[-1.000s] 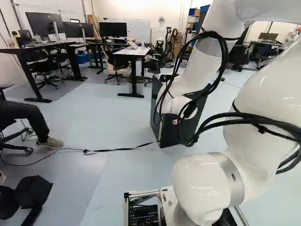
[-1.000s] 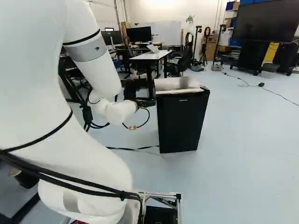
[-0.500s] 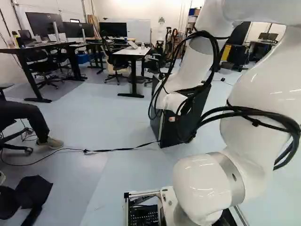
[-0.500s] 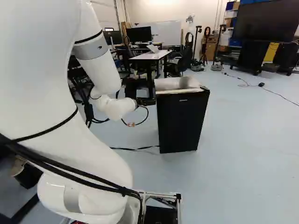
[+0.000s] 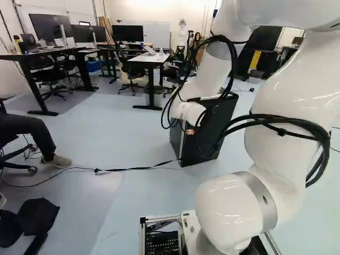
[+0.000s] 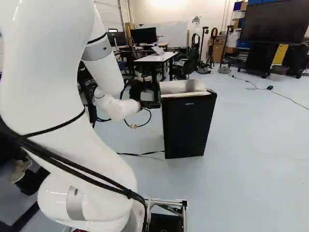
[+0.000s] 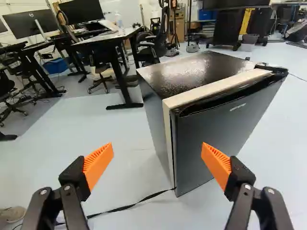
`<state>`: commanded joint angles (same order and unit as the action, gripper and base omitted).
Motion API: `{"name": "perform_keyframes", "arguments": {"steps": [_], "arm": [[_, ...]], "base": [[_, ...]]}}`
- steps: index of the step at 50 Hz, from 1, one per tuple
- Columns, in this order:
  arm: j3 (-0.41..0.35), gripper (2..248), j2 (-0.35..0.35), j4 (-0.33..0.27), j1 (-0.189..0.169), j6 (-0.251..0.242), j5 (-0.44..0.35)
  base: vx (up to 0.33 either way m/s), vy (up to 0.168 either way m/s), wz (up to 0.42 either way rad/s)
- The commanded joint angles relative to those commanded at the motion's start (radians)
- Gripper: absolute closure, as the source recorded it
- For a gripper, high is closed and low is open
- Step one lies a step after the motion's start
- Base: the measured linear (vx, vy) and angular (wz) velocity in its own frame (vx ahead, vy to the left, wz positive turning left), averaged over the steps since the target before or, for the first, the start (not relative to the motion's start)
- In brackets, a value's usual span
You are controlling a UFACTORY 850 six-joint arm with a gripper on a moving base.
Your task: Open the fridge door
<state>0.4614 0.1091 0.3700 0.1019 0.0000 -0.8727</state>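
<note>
In the right base view my gripper shows as a dark shape just left of the fridge, partly hidden by the wrist. Its fingers stand wide apart in the wrist view, the gripper holding nothing. Ahead of it is the small black fridge, with a glossy top and a closed dark door. A recessed grip runs along the door's upper edge. The door's near side edge lies ahead, between the two fingers as seen from the wrist. In the left base view my arm partly covers the fridge.
A black cable runs over the floor to the fridge's foot. Behind the fridge stand a white-topped table and office chairs. Desks with monitors are at the left of the left base view. A large screen stands farther back.
My arm has swung leftward in the left base view, and its wrist has moved slightly in the right base view. The cables on it shifted along. Base and fridge have stayed in place.
</note>
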Motion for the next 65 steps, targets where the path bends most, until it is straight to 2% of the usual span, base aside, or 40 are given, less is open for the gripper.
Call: {"name": "perform_keyframes", "arguments": {"steps": [29,65], "arm": [[0.116,3,0.103,0.171,0.043,0.0,0.0],[0.129,3,0.114,0.404,0.097,0.0,0.0]], "base": [[0.0,0.0,0.0],[0.0,0.0,0.0]]}}
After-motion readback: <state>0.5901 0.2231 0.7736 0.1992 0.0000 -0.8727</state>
